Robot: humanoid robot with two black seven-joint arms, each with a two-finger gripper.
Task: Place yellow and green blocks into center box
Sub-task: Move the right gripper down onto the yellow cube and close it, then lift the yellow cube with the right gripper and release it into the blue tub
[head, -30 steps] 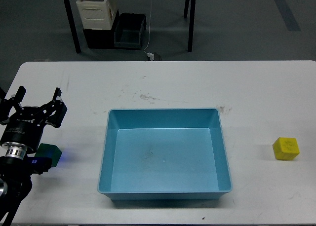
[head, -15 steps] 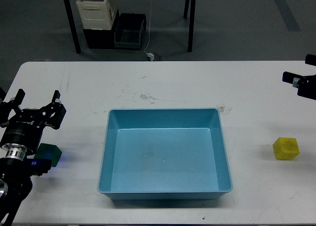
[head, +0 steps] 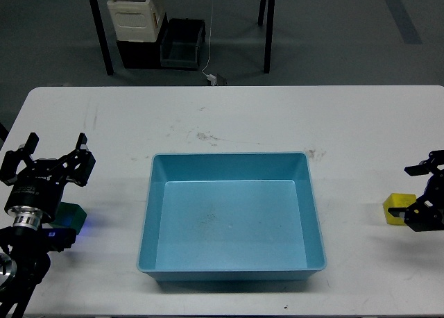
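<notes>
A green block (head: pixel 72 214) lies on the white table at the left, partly hidden behind my left arm. My left gripper (head: pixel 48 154) is open and stands above and just behind it. A yellow block (head: pixel 397 205) lies at the right, partly covered by my right gripper (head: pixel 414 191). That gripper is open, with one finger behind the block and one in front of it. The blue box (head: pixel 232 218) sits in the middle of the table and holds nothing.
The white table (head: pixel 229 120) fills most of the lower part of the view. Behind it on the floor stand a cream crate (head: pixel 135 12), a dark bin (head: pixel 182 44) and black table legs.
My right gripper has come in from the right edge and dropped to the yellow block. My left gripper has sunk a little toward the green block.
</notes>
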